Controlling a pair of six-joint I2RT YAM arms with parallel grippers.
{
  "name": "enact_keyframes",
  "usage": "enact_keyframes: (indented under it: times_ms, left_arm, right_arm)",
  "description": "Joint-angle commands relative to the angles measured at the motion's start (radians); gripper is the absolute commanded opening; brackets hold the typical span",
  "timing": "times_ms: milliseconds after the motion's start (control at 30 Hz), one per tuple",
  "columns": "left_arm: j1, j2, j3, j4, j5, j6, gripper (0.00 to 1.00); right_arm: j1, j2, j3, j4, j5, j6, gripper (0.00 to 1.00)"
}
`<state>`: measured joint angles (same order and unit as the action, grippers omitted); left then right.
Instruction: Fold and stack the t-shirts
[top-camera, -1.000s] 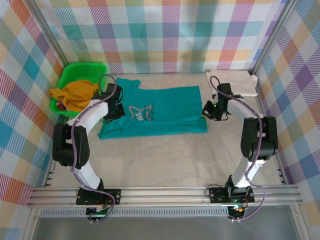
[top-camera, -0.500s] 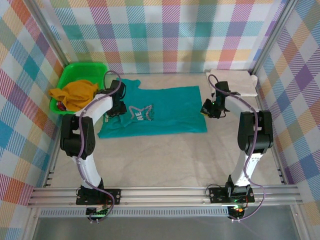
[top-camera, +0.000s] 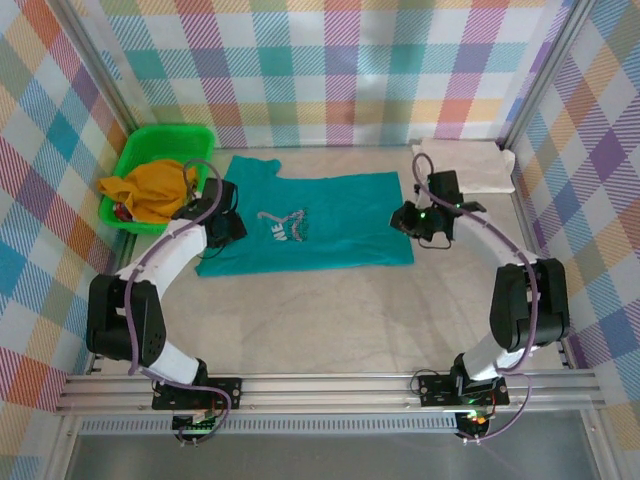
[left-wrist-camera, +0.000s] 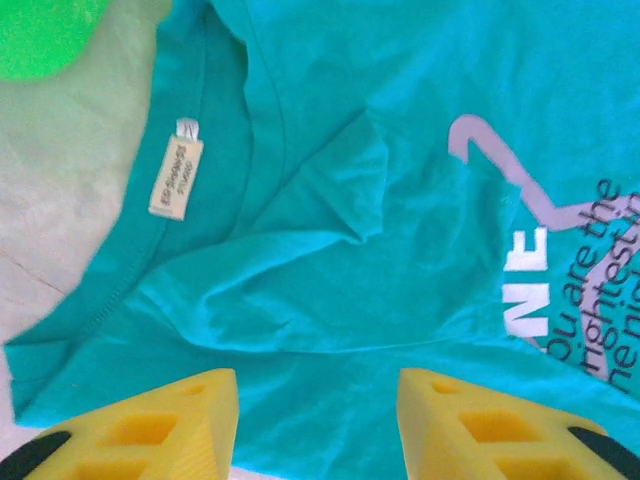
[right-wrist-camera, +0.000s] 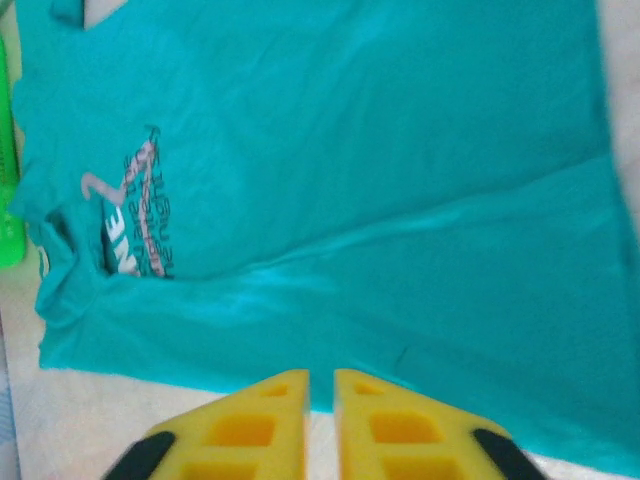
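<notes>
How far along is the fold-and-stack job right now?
Done: the cream-white t-shirt lies folded at the far right. In hand: the teal t-shirt looks partly folded lengthwise; the open left end effector and nearly closed right end effector hold nothing. Left: finish folding it, stack it; mustard cloth sits in the green basket.

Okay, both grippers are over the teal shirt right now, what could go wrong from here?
1. The teal shirt is bunched beside the collar under the open left gripper; folding over that would likely leave a lopsided crease.
2. The right gripper hangs almost shut at the shirt's edge; unless it opens, it could push the cloth instead of gripping it.
3. The left gripper sits close to the green basket, so a wide swing might catch it.
</notes>
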<state>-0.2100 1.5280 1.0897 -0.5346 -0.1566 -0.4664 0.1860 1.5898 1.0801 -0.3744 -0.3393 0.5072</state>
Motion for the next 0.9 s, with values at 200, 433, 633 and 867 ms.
enact_keyframes:
  times_ms: [200,433,633,867]
  left_arm:
    - [-0.015,0.194,0.041,0.088,0.014,0.006,0.39]
    - [-0.014,0.385,0.207,0.074,-0.010,0.034,0.40]
    - [-0.001,0.511,0.328,0.040,-0.030,0.043,0.39]
    - [0.026,0.607,0.426,0.025,-0.043,0.079,0.20]
  right_arm:
    - [0.022,0.112,-0.028,0.096,-0.034,-0.019,0.00]
    - [0.024,0.156,-0.026,0.133,-0.054,-0.001,0.00]
    - [0.024,0.143,-0.060,0.159,-0.067,0.021,0.00]
    - [0.024,0.124,-0.074,0.157,-0.076,0.023,0.00]
